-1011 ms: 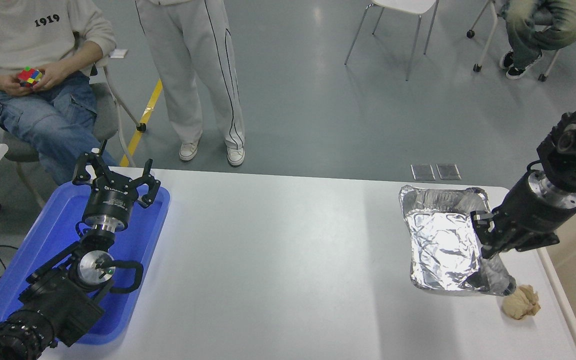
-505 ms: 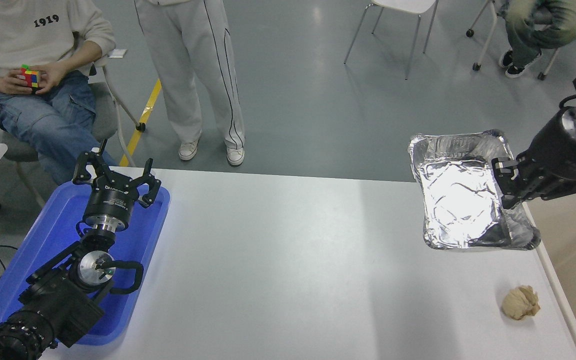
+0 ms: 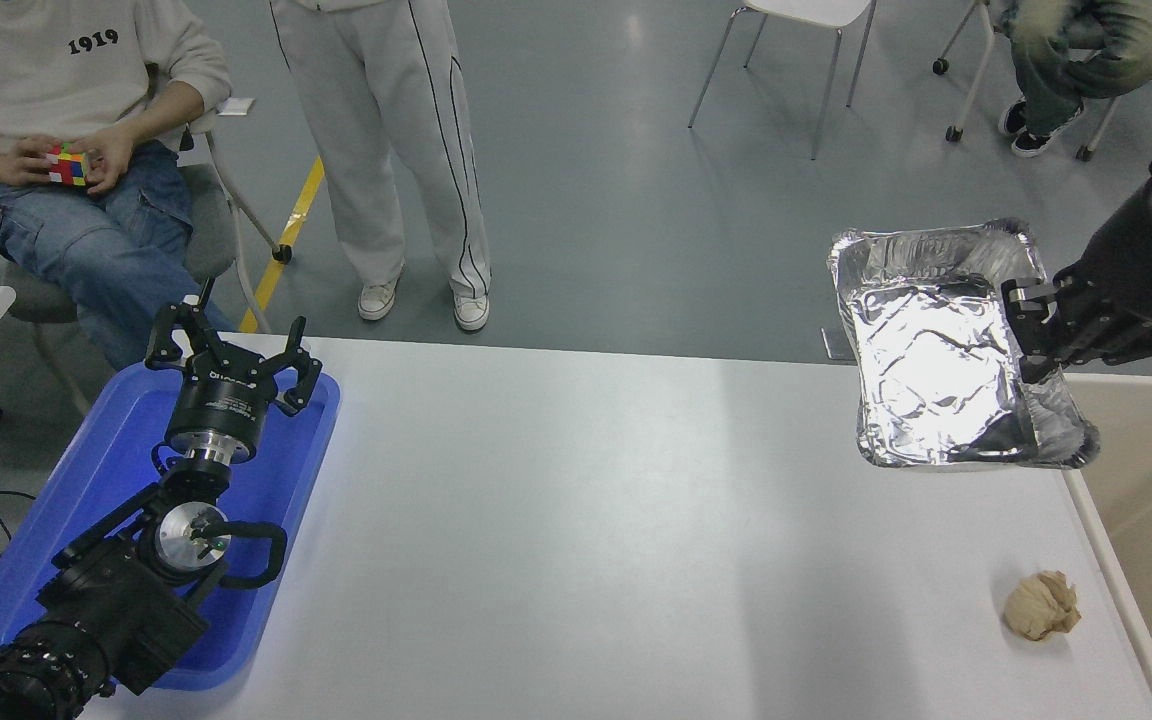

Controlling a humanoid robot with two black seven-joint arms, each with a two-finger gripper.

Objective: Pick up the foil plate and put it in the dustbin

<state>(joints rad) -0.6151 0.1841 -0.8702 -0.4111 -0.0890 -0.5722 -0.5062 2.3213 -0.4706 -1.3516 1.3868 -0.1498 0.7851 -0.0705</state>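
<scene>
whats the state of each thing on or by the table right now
foil plate: lifted off the table, gripped at its right rim
right gripper: shut on the foil plate
left gripper: open, parked over the blue tray
dustbin: open-topped
paper lump: lying on the table

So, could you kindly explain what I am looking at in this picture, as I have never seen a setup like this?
This is one view from a camera high on a two-armed robot, looking down over a white table. The black arms are the robot's. The left tool is parked, open, over a blue tray. The right tool grips the rim of a foil plate, held in the air near the beige dustbin at the right edge. A tan paper lump lies on the table. People sit or stand beyond.
</scene>
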